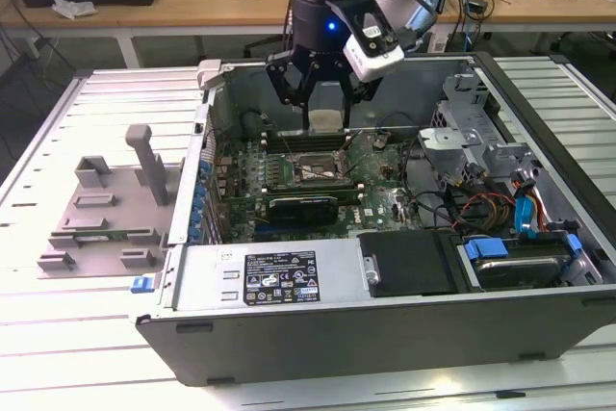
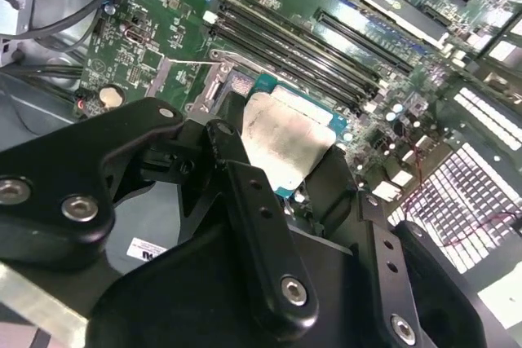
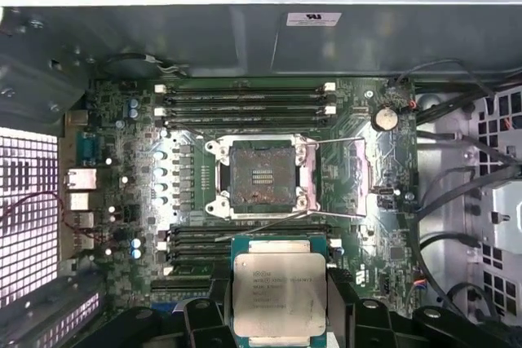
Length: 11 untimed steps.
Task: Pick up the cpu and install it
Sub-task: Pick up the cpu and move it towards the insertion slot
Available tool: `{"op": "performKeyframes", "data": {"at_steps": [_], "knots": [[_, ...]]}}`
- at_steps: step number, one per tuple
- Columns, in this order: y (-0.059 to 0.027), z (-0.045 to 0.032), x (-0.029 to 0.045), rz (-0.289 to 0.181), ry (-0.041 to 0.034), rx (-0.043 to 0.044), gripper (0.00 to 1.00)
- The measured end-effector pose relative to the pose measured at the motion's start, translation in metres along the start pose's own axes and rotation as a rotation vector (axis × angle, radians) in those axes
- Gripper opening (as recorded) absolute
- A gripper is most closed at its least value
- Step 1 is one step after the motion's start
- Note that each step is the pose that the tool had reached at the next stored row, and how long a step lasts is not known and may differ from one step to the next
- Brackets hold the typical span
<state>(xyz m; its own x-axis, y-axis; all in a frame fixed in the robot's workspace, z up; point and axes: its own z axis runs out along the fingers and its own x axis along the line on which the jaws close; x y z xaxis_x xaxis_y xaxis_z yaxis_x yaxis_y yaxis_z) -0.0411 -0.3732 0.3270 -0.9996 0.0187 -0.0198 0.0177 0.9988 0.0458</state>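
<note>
In the exterior view, the black two-fingered gripper (image 1: 325,115) hangs inside the open dark grey computer case (image 1: 385,334). Its jaws are closed on the cpu (image 1: 325,123), a small flat square chip with a pale silver metal top, which sits between the fingertips and clear of the green motherboard (image 1: 375,190). The dark square socket with its metal bracket (image 1: 313,168) lies below the jaws and looks empty. The grey plastic fixture plate with upright blocks (image 1: 96,218) stands well apart, outside the case.

In the second wrist view, the two black fingers (image 2: 245,177) pinch the cpu (image 2: 285,140) by opposite edges, with its smeared silver top facing away from the board.

In the first wrist view, the cpu (image 3: 280,291) is held flat between the jaws of the gripper (image 3: 280,309). The open socket (image 3: 263,171) lies ahead of the fingertips — across a bank of black memory slots (image 3: 245,238), not under the chip. The chip's edges run roughly parallel to the socket frame's, so I judge the two squared up in turn but not yet in line.
</note>
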Motion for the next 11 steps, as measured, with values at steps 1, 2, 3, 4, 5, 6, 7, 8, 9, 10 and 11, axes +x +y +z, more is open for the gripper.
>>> {"op": "performKeyframes", "data": {"at_steps": [1, 2, 3, 4, 5, 6, 7, 8, 9, 10, 11], "knots": [[0.0003, 0.0020, -0.0001, 0.000, 0.0001, 0.0001, 0.55], [0.0005, 0.0039, -0.0002, 0.000, 0.0001, 0.0000, 0.55], [0.0009, 0.0062, -0.0003, 0.000, 0.0000, -0.0001, 0.55], [0.0015, 0.0086, -0.0004, 0.000, 0.0000, 0.0000, 0.55], [0.0021, 0.0105, -0.0004, 0.000, 0.0001, 0.0001, 0.55], [0.0035, 0.0140, -0.0005, 0.000, 0.0001, 0.0000, 0.55], [0.0043, 0.0162, -0.0004, 0.000, 0.0000, -0.0001, 0.55], [0.0051, 0.0178, -0.0004, 0.000, 0.0000, 0.0000, 0.55], [0.0069, 0.0205, -0.0003, -0.002, 0.0001, -0.0001, 0.55], [0.0087, 0.0232, -0.0002, -0.004, 0.0002, 0.0000, 0.55], [0.0099, 0.0249, -0.0001, -0.005, 0.0003, 0.0000, 0.55]]}}
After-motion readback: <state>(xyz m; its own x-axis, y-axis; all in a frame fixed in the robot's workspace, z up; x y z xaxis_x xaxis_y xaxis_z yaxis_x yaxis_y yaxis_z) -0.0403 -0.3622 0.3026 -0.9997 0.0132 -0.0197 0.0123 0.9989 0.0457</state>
